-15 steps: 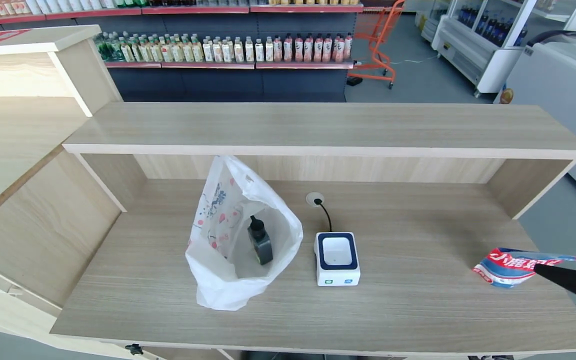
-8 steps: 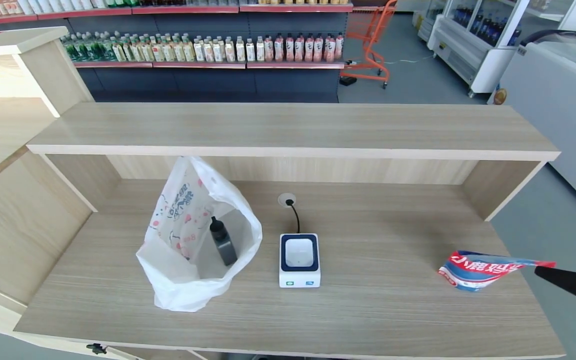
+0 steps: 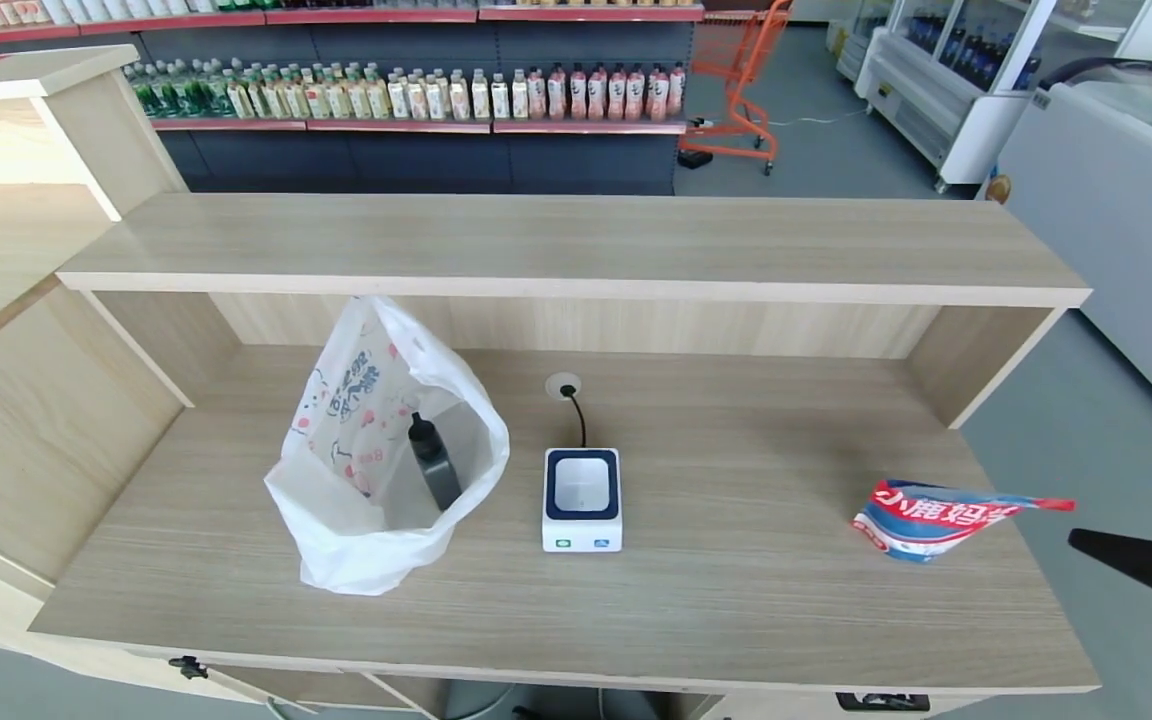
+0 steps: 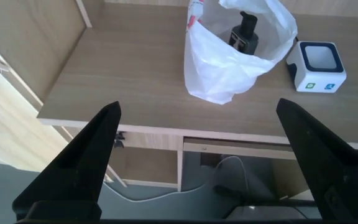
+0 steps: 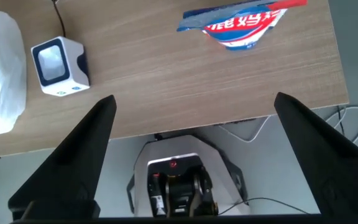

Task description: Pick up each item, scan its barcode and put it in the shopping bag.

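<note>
Both spread wide, nothing held: right gripper (image 5: 194, 102), left gripper (image 4: 199, 107). The red-white-blue plastic pouch (image 3: 926, 515) stands upright on the pale wooden counter (image 3: 736, 600), ahead-left of the right gripper, apart from it, near the counter's end. Risk: a glancing finger shoves the floppy pouch off that end, or it folds in the grip and hides the barcode from the white box scanner (image 3: 582, 498) farther left.

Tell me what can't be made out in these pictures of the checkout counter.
- Dark bottle: head view, lower part hidden by the shopping bag wall; no barcode shows.
- Red and blue pouch: head and right wrist views, back is turned away; barcode unseen.
- Shelf bottles: head view, too small to tell the labels.
</note>
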{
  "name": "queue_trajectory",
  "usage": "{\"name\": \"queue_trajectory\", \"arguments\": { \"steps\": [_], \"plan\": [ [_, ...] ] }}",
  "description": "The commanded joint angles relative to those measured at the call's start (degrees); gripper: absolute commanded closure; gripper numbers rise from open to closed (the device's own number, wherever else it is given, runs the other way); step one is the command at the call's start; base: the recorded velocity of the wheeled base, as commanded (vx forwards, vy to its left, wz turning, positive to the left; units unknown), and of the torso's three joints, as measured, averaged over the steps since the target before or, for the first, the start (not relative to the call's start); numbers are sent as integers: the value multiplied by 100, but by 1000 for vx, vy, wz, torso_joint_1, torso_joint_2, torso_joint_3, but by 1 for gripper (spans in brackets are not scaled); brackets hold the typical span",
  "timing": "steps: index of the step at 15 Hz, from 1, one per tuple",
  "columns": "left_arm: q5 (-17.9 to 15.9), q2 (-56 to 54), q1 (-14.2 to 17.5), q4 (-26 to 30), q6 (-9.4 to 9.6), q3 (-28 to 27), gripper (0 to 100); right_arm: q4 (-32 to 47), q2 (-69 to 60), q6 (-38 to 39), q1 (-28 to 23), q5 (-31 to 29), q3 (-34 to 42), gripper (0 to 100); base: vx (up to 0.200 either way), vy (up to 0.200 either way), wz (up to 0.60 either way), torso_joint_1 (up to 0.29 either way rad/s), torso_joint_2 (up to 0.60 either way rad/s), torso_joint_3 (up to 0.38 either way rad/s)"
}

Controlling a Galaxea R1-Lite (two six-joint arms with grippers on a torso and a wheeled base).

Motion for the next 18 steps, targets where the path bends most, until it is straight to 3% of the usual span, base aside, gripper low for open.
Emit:
{"name": "queue_trajectory", "arguments": {
  "steps": [1, 9, 13, 15, 18],
  "plan": [
    [-3, -2, 1, 0, 16, 0, 0, -12, 19, 1, -6, 2, -14, 0, 0, 0, 0, 0, 0, 0],
    [6, -2, 1, 0, 78, 0, 0, -3, 90, 309, -112, -16, -75, 0, 0, -175, 0, 0, 1, 1],
    [-3, -2, 1, 0, 60, 0, 0, 428, 652, 1671, -305, -51, -954, 0, 0, -100, 0, 4, 1, 2],
    [-3, -2, 1, 0, 60, 0, 0, 700, 1223, 3042, -59, -51, -1657, 0, 0, 0, 0, 0, 0, 0],
    [-3, -2, 1, 0, 60, 0, 0, 762, 1909, 3736, -24, -350, -1710, 0, 0, 0, 0, 0, 0, 0]
  ]
}}
